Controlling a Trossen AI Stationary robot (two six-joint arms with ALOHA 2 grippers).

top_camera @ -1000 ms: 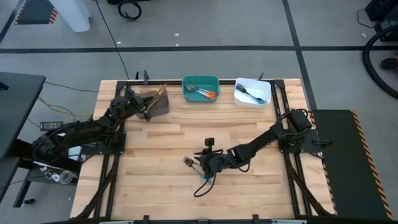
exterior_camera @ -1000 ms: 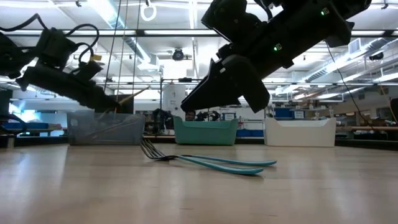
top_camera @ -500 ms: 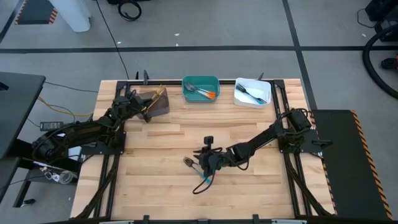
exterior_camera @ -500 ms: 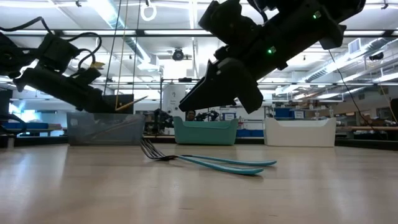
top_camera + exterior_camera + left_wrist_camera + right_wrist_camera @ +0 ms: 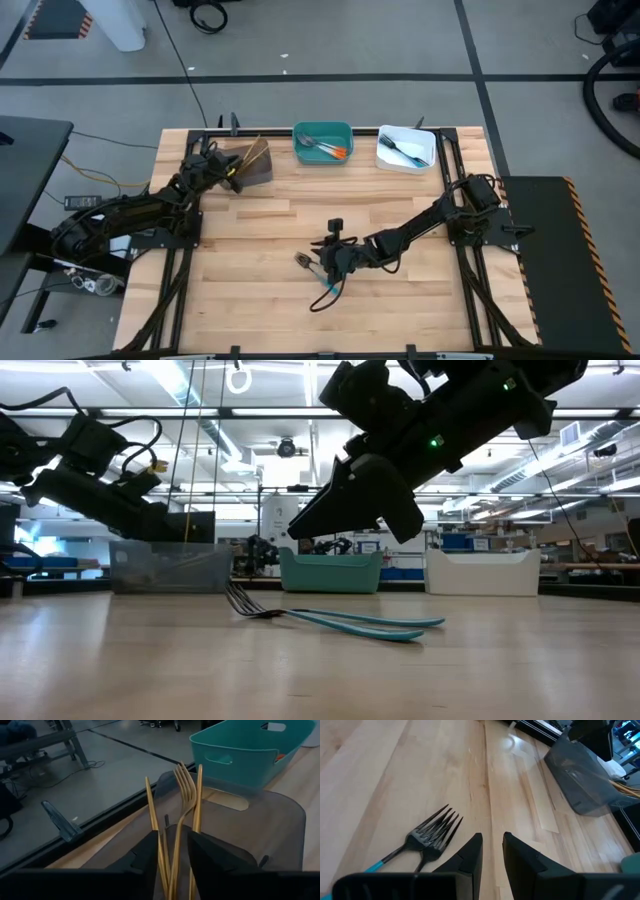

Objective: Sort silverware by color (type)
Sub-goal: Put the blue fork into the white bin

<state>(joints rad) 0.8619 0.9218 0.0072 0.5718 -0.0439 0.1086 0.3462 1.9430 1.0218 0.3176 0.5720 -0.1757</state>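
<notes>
At upper left we release gold forks from our left gripper over the grey bin (their colour's home) — our right gripper, fingers slightly parted and empty, hovers mid-frame above two blue-handled forks.

Both arms are dark, nearly black, built of slim jointed segments with thin black cables looping along them. The left gripper and right gripper end in flat, matte black wedge-shaped fingers. A small green light glows on the arm in the upper right of the low view.
</notes>
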